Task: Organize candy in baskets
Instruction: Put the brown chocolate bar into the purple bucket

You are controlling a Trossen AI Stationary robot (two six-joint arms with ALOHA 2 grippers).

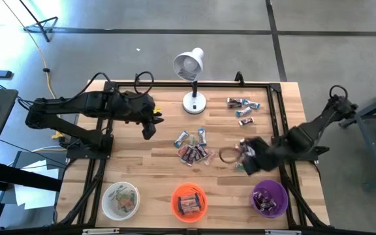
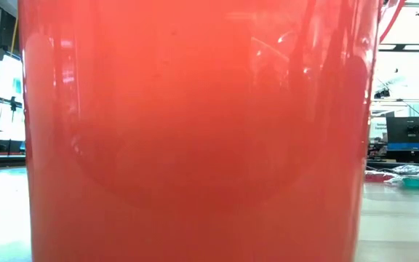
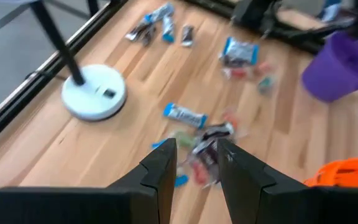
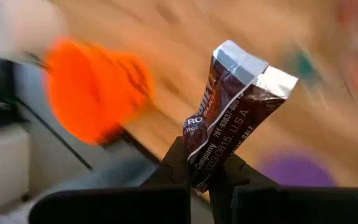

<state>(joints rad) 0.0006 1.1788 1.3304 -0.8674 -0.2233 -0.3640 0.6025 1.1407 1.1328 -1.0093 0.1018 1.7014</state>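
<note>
Wrapped candy (image 1: pixel 191 147) lies in a loose pile at the table's middle, and a smaller group (image 1: pixel 243 108) lies at the far right. Along the near edge stand three baskets: white (image 1: pixel 121 199), orange (image 1: pixel 188 200) and purple (image 1: pixel 269 198), each with candy inside. My left gripper (image 3: pixel 194 165) hovers partly open to the left of the pile, with nothing between its fingers. My right gripper (image 4: pixel 204 177) is to the right of the pile, above the table, and is shut on a dark brown candy (image 4: pixel 229 106). My right gripper pinches the dark brown candy by one end (image 4: pixel 199 163) between its two fingers. The rest of the wrapper sticks out past the fingertips, with its silver crimped end (image 4: pixel 253 68) free. The fingers slant downward and the candy is lifted clear of the table.
A white desk lamp (image 1: pixel 191 78) stands at the far middle, and its round base (image 3: pixel 94 93) is close beyond my left gripper. The orange basket (image 2: pixel 195 131) fills the low view. A black frame (image 1: pixel 276 111) runs along the table's edges.
</note>
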